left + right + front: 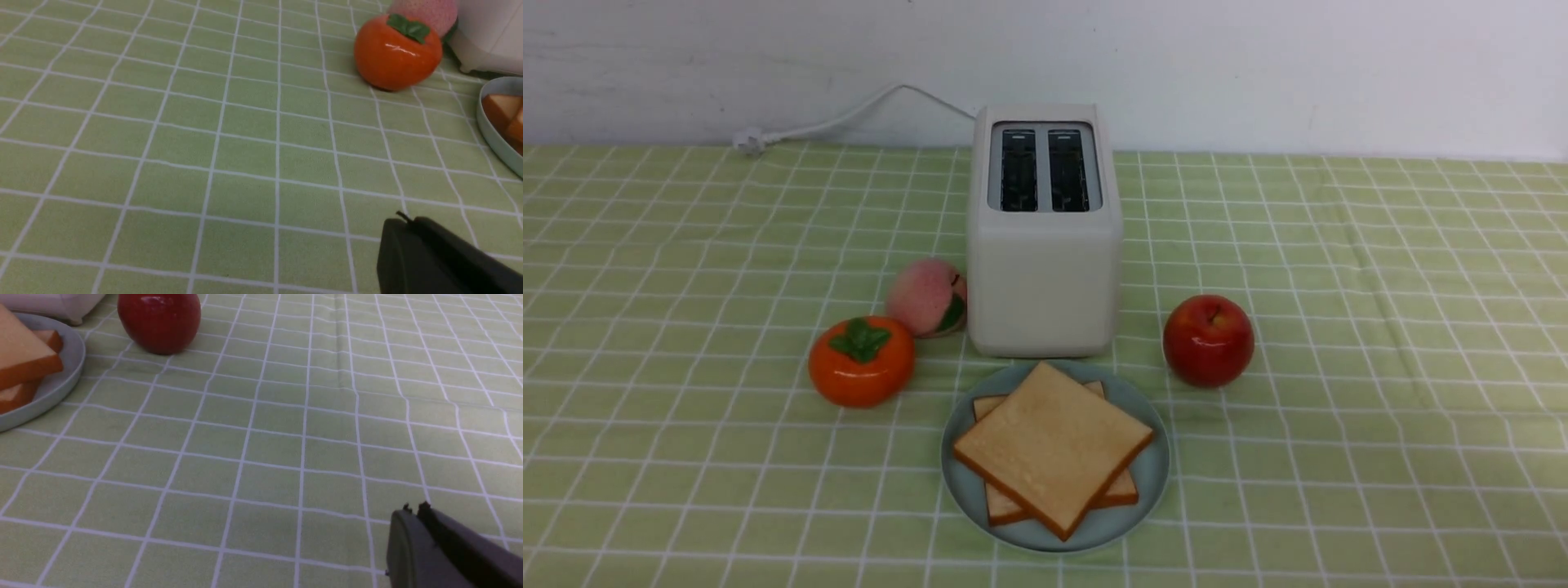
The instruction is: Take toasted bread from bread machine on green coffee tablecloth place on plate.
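Two toast slices (1054, 445) lie stacked on the plate (1152, 474), at 6 o'clock of the toaster (1044, 237), whose slots look empty. Both fingers, left (402, 220) and right (414, 510), are together, empty, over bare cloth (1380, 327). Task looks finished; only retreat remains.

Count on the green coffee tablecloth (1380, 343): one bread machine (1043, 269) with two slots, both showing dark, and one white power cord (849, 117). One plate (1152, 474) carries two slices of toasted bread (1052, 445), stacked. Three fruit pieces stand by: one persimmon (861, 361), one peach (925, 296), one red apple (1208, 340). Two gripper tips show, the left gripper (402, 222) and the right gripper (412, 512).
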